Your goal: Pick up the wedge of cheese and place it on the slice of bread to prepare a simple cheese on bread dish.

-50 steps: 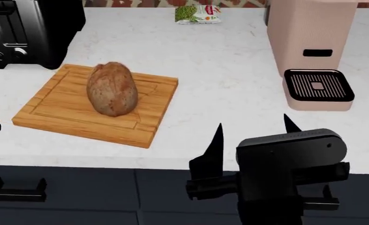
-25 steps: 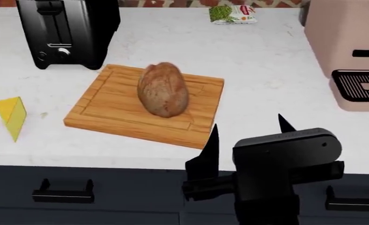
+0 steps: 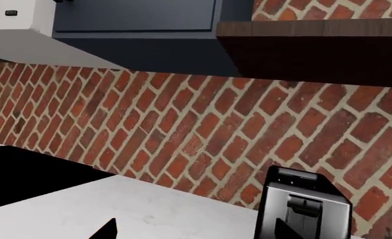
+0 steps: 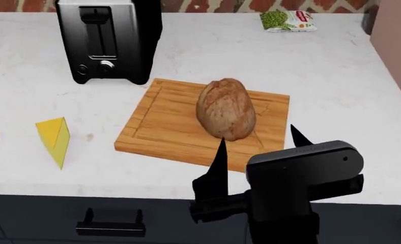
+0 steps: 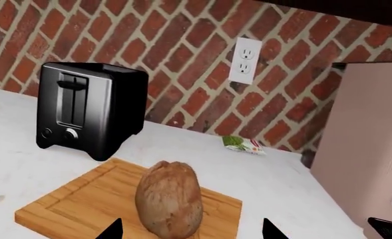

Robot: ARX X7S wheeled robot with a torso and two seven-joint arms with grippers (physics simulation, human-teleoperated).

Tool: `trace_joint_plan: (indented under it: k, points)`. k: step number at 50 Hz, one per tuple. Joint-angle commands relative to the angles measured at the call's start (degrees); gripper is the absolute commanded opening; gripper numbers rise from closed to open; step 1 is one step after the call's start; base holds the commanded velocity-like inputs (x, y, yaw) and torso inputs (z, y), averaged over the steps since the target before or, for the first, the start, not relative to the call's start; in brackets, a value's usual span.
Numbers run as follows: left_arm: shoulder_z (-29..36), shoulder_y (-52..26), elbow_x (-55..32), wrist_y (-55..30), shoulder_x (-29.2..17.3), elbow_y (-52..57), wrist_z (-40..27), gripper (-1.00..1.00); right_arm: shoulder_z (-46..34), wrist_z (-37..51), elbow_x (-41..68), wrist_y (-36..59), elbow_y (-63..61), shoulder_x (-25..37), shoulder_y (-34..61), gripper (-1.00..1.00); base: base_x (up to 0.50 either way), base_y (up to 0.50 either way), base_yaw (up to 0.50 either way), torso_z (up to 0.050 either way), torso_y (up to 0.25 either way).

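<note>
On the board [image 4: 161, 127] lies the bread [image 4: 226, 109]; cheese [image 4: 54, 139] well left; right gripper [image 4: 257, 154] wide, empty; left gripper's state unclear

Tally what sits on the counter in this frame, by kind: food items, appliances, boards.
Food: 3 (wedge of cheese, slice of bread, packet of peas)
Appliances: 2 (toaster, pink machine)
Boards: 1 (cutting board)
Total: 6

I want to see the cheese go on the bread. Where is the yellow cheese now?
In the head view, the wedge of cheese lies on the white counter at the left, beside the cutting board, in front of the toaster.
</note>
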Motion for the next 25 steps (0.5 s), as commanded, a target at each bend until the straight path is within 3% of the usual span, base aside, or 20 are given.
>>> trace_joint_plan:
  k: [1, 11, 25]
  points:
    - [0.7, 0.4, -0.3, 0.5, -0.5, 0.0, -0.4, 1.0, 0.5, -0.2, 1.0, -0.5, -0.1, -0.2, -0.4, 1.0, 0.12, 0.0, 0.0, 0.0, 0.0]
    - [0.9, 0.7, -0.6, 0.9, -0.9, 0.1, -0.7, 1.0, -0.8, 0.0, 0.6, 0.2, -0.6, 0.9, 0.1, 1.0, 0.0, 0.0, 0.0, 0.0, 0.0]
    - [1.2, 0.6, -1.0, 1.2, -1.3, 0.1, -1.4, 1.0, -0.9, -0.2, 1.1, -0.8, 0.2, 1.0, 0.1, 1.0, 0.22, 0.18, 0.0, 0.0, 0.0]
